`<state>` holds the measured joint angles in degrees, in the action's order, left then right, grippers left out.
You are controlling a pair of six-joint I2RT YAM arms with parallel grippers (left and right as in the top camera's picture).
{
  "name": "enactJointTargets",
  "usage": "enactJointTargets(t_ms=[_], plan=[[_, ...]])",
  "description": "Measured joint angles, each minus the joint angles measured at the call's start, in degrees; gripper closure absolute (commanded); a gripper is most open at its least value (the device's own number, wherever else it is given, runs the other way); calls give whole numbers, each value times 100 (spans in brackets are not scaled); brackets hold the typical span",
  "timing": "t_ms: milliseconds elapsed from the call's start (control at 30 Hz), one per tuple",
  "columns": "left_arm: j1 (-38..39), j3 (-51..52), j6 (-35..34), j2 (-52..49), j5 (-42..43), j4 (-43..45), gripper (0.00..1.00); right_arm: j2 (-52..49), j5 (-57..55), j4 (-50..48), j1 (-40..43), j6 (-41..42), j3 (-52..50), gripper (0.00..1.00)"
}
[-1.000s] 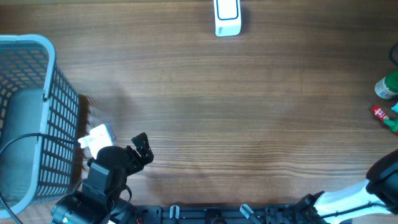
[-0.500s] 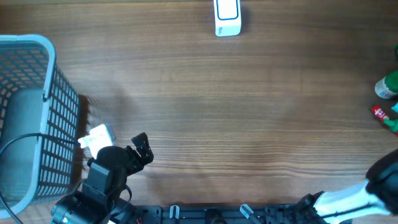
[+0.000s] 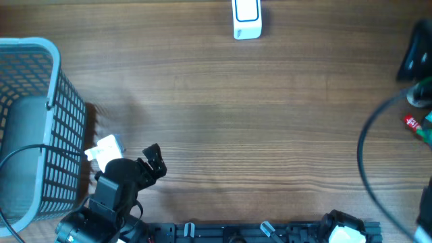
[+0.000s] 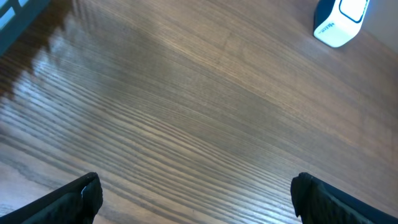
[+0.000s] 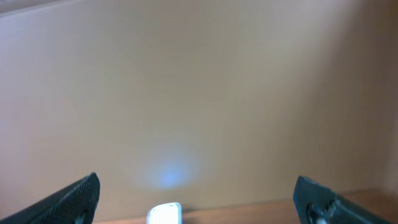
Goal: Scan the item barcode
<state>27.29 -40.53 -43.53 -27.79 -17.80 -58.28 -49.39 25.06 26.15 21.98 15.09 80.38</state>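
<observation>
1. Overhead view, changes. The right arm (image 3: 412, 46) has left the lower right corner of the table (image 3: 270, 135), where it lay half a second ago. It now shows as a dark blur at the upper right edge. A dark cable (image 3: 363, 152) loops down the right side of the table. The left arm (image 3: 118, 189), the basket (image 3: 47, 47) and the scanner (image 3: 246, 19) stand as before.
2. Overhead view, task things. The scanner sits at the far edge of the table, well apart from both arms. A green-and-white item (image 3: 421, 93) and a red item (image 3: 412, 121) lie just beside each other at the right edge, below the dark blur. Only this view shows the two items. The state of the jaws cannot be read here.
3. Left wrist view. The left jaws are spread wide, with nothing between them and bare wood below. The scanner appears in the upper right corner and a piece of the basket in the upper left.
4. Right wrist view. The right jaws are spread wide, with nothing between them. The camera faces a plain beige surface carrying a pale bluish glow (image 5: 168, 174). A small white object (image 5: 164, 214) sits at the lower edge; what it is cannot be told.
</observation>
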Motion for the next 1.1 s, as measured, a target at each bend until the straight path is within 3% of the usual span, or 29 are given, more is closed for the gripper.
enactJointTargets(t_ms=[133,233,367,500,633,833,1100], plan=[[0,0,0,4,0,7,0,437,568,2667,-9,619,48,0],[0,0,-2,4,0,4,0,334,291,4162,-9,723,-22,0],[0,0,0,7,0,0,0,271,-210,4666,-9,717,-37,0],[0,-2,-2,7,0,4,0,680,-415,3508,-251,656,-1060,0],[0,-7,0,7,4,0,0,2269,-470,595,-1016,911,-3510,0],[0,-7,0,4,2,7,0,4400,-503,-2621,-1182,1519,-6312,0],[0,-7,-2,7,2,-2,0,4830,-1388,-3119,-1939,1624,-7584,0]])
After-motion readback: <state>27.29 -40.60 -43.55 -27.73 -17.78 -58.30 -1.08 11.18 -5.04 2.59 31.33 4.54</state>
